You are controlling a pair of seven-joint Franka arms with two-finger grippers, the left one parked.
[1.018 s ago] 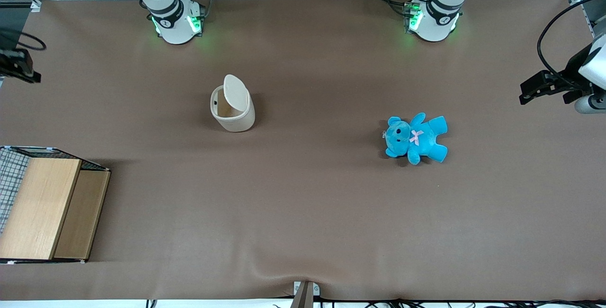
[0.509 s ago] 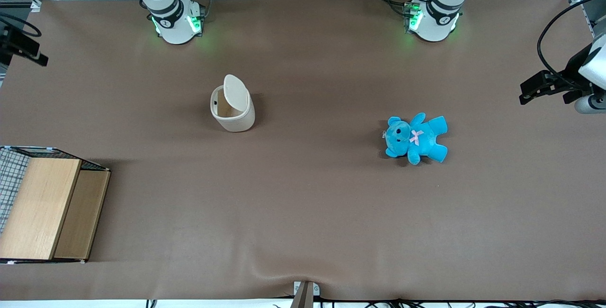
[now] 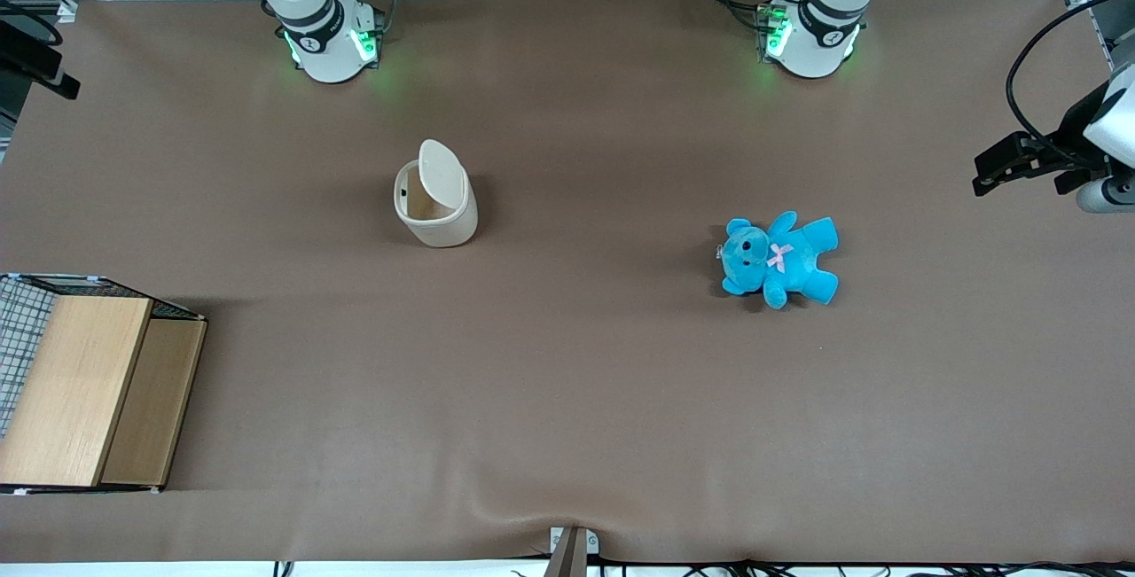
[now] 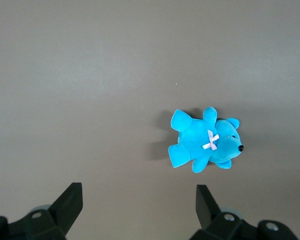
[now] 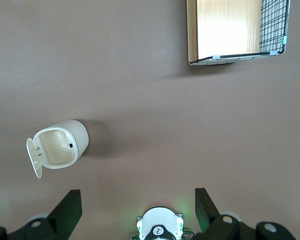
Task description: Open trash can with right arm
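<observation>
The cream-white trash can (image 3: 434,215) stands on the brown table, its flat lid (image 3: 442,175) swung up and the tan inside showing. In the right wrist view the trash can (image 5: 60,146) is seen from high above, with the lid (image 5: 34,158) hanging off its rim. My right arm's gripper (image 3: 31,63) hovers at the working arm's end of the table, well away from the can. This gripper (image 5: 137,210) is open, its two black fingers (image 5: 70,209) spread wide with nothing between them.
A wooden box with wire mesh (image 3: 89,391) sits at the working arm's end, nearer the front camera than the can, also seen as the box (image 5: 235,30). A blue teddy (image 3: 778,258) lies toward the parked arm's end. The right arm's base (image 3: 324,36) stands by the table's edge.
The gripper has drifted farther from the front camera along the table's end. The trash can, its raised lid, the teddy and the box have not moved.
</observation>
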